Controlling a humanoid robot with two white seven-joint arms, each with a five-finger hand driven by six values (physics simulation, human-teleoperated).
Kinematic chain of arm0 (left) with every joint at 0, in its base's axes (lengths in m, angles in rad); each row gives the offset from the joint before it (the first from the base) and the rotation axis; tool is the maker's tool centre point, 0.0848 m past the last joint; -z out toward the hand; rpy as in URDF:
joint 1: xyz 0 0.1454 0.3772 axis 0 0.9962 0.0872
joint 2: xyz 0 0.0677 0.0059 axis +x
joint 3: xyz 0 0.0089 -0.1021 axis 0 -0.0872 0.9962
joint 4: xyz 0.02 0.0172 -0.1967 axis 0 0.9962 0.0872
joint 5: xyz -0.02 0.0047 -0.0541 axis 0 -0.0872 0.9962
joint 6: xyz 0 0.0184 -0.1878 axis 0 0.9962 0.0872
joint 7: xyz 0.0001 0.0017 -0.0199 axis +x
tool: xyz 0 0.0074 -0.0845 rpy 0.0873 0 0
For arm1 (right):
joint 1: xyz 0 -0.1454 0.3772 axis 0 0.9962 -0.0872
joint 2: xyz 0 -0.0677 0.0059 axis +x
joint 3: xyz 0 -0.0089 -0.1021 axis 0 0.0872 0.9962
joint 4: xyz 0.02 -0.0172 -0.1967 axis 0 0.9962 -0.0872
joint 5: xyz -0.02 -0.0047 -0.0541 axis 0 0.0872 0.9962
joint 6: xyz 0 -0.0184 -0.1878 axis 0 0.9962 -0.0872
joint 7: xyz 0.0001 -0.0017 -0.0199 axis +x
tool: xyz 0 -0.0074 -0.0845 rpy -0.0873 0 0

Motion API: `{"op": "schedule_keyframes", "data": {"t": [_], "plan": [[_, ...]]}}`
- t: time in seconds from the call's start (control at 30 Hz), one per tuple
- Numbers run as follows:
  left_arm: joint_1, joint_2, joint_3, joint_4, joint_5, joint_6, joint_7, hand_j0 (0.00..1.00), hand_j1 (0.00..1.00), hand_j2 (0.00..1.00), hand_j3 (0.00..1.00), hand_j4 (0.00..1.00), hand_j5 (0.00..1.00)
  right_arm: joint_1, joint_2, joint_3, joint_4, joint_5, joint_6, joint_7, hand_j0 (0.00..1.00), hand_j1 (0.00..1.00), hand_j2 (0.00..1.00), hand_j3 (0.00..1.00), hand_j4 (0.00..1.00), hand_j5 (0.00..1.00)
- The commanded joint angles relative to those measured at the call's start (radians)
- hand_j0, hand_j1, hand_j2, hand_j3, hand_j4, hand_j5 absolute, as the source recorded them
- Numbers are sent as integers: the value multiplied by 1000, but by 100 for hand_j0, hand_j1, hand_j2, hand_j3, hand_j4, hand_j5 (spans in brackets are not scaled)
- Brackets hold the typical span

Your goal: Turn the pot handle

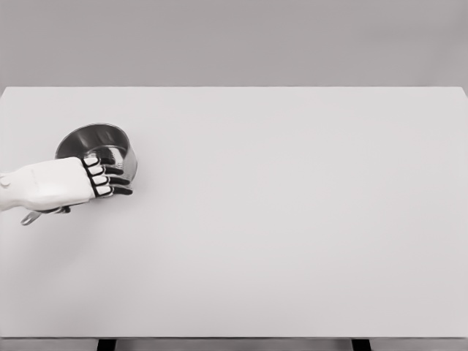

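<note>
Backdrop: plain grey wall behind a wide white counter [292, 219] that fills most of the head view; two dark legs show at the bottom edge.

Pot [97, 150]: dark, shiny metal, round, upright on the counter at far left, set in the rear half of the surface. Open top faces up; interior reads dark with lighter reflections along the wall. Rim visible on the back and left; the front right part is covered by the hand.

Pot handle [31, 218]: only a short metallic tip shows, poking out below the wrist at lower left, near the picture's left edge. The rest runs under the palm, hidden.

Left hand [73, 183]: white shell, arm entering from the left edge. It lies over the near side of the pot, palm down. Fingers [102, 179] with dark joints and white pads, stacked side by side, pointing right, bent down over the pot's front right wall. The fingers lie over the pot, not closed around the handle; where the handle meets the pot is hidden beneath the palm.

Remaining counter to the right of the pot is uniform white
</note>
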Motion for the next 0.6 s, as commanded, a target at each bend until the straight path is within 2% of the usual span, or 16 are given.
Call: {"op": "schedule_keyframes", "data": {"t": [0.0,0.17,0.3,0.43,0.57], "plan": [[2,36,4,-16,68,0,1,100,100,100,100,100,100,0,0,0,0,0,0,0,100,100,100,100,100,100],[2,91,21,-49,219,0,1,100,100,100,100,100,100,0,0,0,0,0,0,0,100,100,100,100,100,100],[2,79,24,-50,361,0,0,100,100,100,100,100,100,0,0,0,0,0,0,0,100,100,100,100,100,100],[6,31,25,-49,397,0,6,100,100,100,100,100,100,0,0,0,0,0,1,0,100,100,100,100,100,100],[26,11,27,-47,401,205,20,100,100,100,100,100,100,0,0,0,0,0,0,0,100,100,100,100,100,100]]}}
